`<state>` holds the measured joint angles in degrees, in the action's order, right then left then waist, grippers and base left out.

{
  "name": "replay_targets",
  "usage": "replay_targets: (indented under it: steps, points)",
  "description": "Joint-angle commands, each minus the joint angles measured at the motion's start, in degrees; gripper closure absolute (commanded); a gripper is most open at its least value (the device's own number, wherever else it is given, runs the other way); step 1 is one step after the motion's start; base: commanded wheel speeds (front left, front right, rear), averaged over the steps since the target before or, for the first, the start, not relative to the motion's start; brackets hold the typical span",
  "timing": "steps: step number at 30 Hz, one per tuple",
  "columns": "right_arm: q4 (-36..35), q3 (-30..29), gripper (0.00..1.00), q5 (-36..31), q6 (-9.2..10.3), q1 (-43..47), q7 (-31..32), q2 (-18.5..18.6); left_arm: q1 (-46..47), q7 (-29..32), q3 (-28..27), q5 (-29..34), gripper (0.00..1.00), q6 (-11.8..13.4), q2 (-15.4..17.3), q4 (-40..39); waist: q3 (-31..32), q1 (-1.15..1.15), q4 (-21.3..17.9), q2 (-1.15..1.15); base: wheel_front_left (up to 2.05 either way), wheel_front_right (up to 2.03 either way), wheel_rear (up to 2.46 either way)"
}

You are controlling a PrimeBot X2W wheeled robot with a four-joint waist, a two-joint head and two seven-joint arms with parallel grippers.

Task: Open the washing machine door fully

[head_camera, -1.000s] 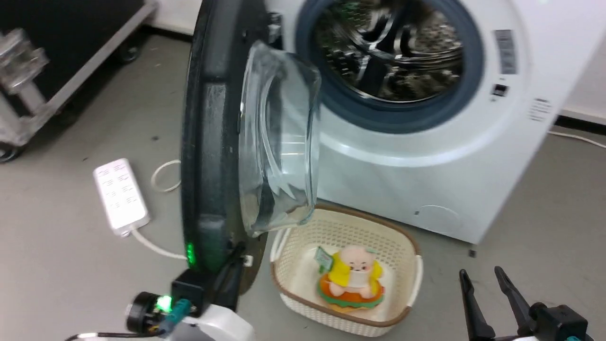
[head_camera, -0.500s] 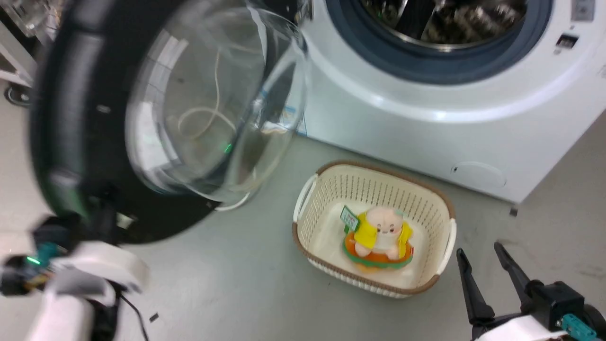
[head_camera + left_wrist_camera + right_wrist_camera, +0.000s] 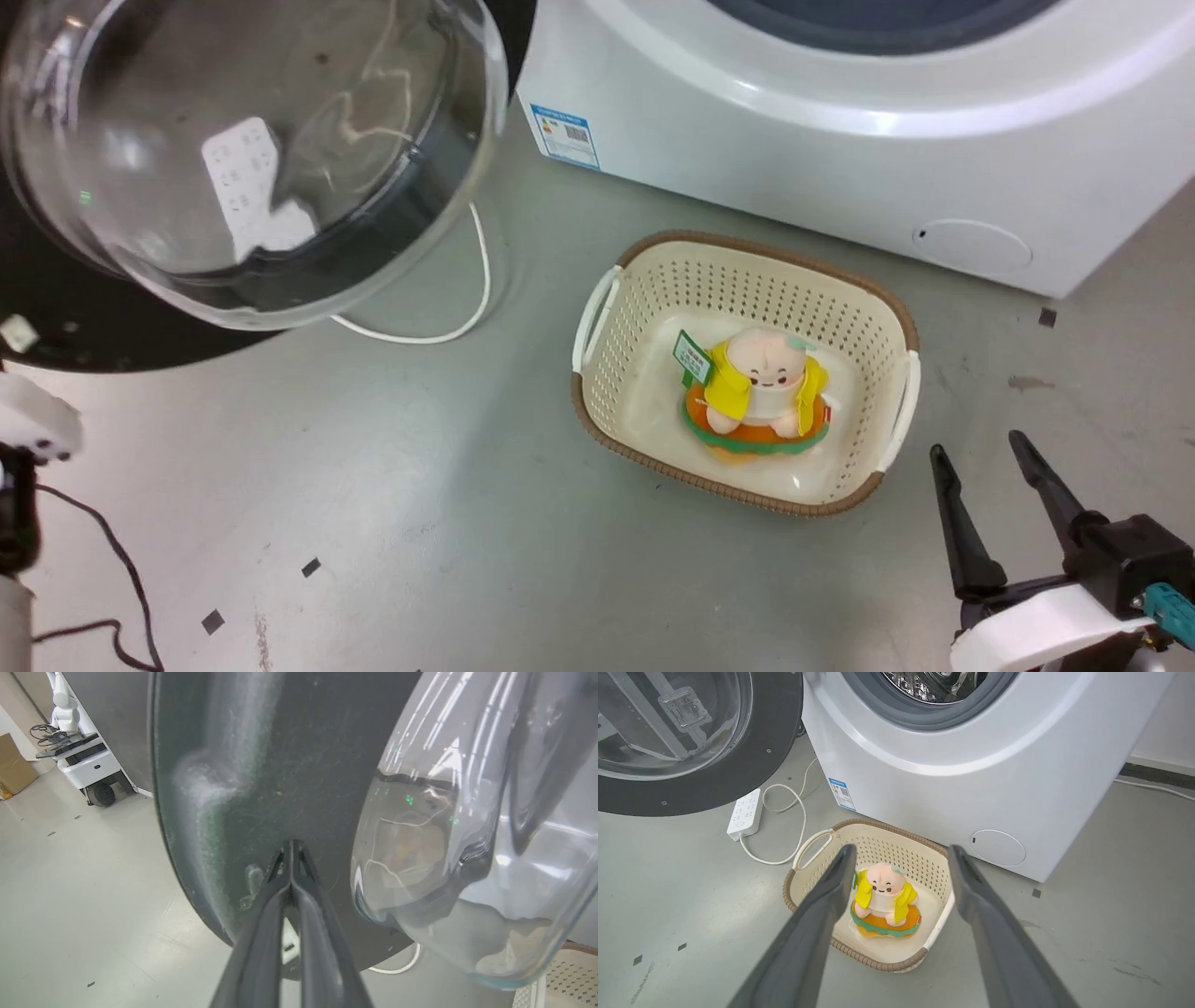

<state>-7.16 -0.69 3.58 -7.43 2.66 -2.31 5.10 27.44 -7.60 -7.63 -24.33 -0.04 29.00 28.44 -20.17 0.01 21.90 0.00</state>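
The washing machine door (image 3: 65,327) stands swung out at the upper left of the head view, its black rim partly cut off and its clear glass bowl (image 3: 252,159) bulging toward me. In the left wrist view my left gripper (image 3: 291,845) is shut, its tips touching the inner face of the black rim (image 3: 280,765), with the glass bowl (image 3: 467,835) just to the right. My right gripper (image 3: 977,446) hangs open over the floor at the lower right, far from the door. The right wrist view shows the door (image 3: 738,779) at the upper left and the right gripper (image 3: 901,851) open.
A cream basket (image 3: 878,308) holding a plush toy (image 3: 761,392) sits on the grey floor before the white washing machine (image 3: 840,149). A white power strip (image 3: 745,814) and its cable (image 3: 439,331) lie under the door. A wheeled white unit (image 3: 86,767) stands far left.
The door has swung further out to the left, its inner side now facing me. The left arm went left with it. The head camera has tilted down; the right gripper stays open.
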Motion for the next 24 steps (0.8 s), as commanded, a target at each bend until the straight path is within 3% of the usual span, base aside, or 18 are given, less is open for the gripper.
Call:
replay_targets:
  steps: [1,8,13,19,24]
  points:
    - [-0.5,-0.1,0.00,-0.3,-0.06,-1.2,0.1,0.3,1.5,-0.6,0.1,-0.1,1.00,-0.4,0.7,1.6,-0.4,-0.01,-0.3,0.00,0.00,0.00,0.00]
    - [-0.5,-0.4,0.00,-0.3,-0.06,-1.7,-0.1,0.3,4.7,-3.2,1.9,1.1,1.00,-2.1,1.6,7.6,-0.3,-0.01,-0.9,0.00,0.00,0.00,0.00]
    - [0.2,-1.3,0.00,0.3,-0.06,-1.8,-2.2,-0.3,3.8,-6.2,3.8,2.4,1.00,-3.2,-0.1,7.1,2.4,-0.01,-2.1,0.00,0.00,0.00,0.00]
    - [0.9,-3.4,0.00,-0.3,-0.06,-2.5,-6.2,-1.2,-1.8,-7.3,6.0,5.0,1.00,-3.1,-4.7,-2.7,7.9,-0.01,-4.7,0.00,0.00,0.00,0.00]
    - [1.3,-3.8,0.00,-2.3,-0.06,-2.5,-8.8,-1.9,-9.8,-7.4,7.4,7.8,1.00,-0.9,-10.0,-14.7,12.7,-0.01,-8.0,0.00,0.00,0.00,0.00]
